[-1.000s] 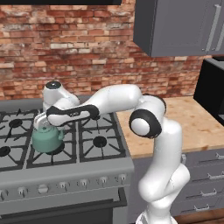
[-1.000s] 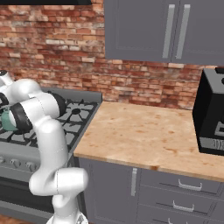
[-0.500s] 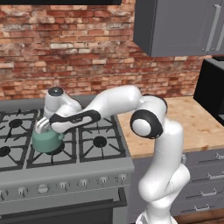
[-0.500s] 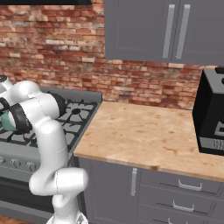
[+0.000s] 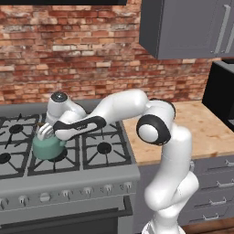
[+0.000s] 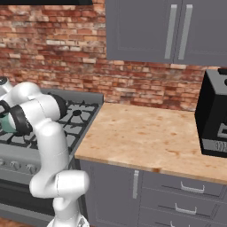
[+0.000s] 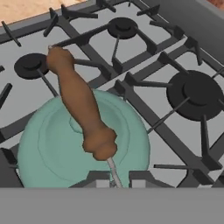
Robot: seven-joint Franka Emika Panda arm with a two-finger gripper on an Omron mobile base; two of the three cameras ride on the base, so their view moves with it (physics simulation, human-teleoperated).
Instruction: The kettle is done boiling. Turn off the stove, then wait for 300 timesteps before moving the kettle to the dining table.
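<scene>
Your gripper hangs directly above the kettle, whose brown handle runs from lower centre to upper left of the hand view; the finger tips sit apart at the bottom edge, with the metal wire of the handle held between them. The kettle rests on a front burner of the stove, grates all around it. At the right of the left base view lies the wooden counter, well apart.
</scene>
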